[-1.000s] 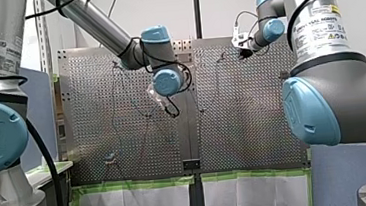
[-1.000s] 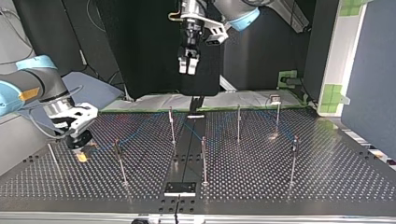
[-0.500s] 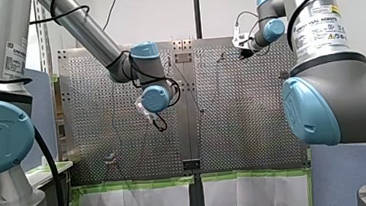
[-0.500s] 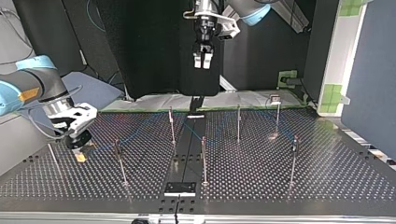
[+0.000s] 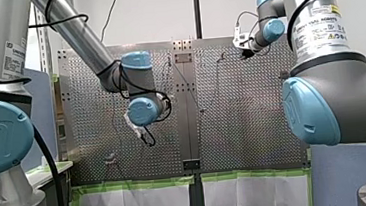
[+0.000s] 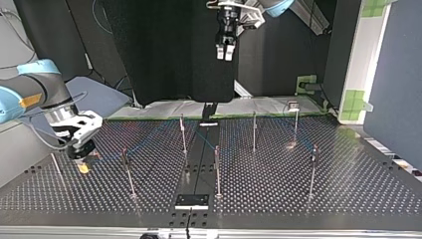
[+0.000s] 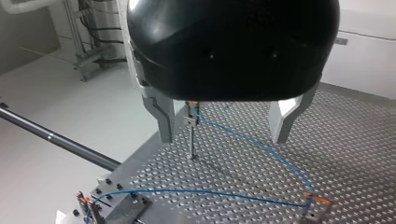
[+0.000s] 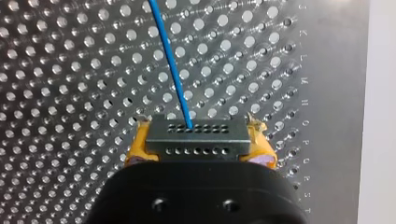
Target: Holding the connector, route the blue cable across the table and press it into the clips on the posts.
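My right gripper (image 8: 198,151) is shut on the grey connector (image 8: 196,137), clamped between its yellow pads (image 8: 140,147) just above the perforated table. The blue cable (image 8: 173,65) runs out of the connector, ahead over the holes. In the top view my right gripper (image 6: 81,157) sits low at the left. The thin cable (image 6: 149,133) leads from there toward the posts (image 6: 183,132). My left gripper (image 7: 222,140) hangs high above the table, open and holding nothing. The cable (image 7: 252,140) spans from a clipped post (image 7: 191,135) to another clip below it. My left gripper (image 6: 225,52) shows near the top view's upper edge.
Several thin upright posts (image 6: 217,169) stand across the table, among them one at the top view's right (image 6: 312,169) and one near my right gripper (image 6: 128,172). A dark plate (image 6: 192,200) lies at the near middle edge. Green-taped sheets (image 5: 139,202) border the table's far side.
My left arm has drawn back and swung toward the top view's right, its gripper still open. My right gripper has stayed put with the connector.
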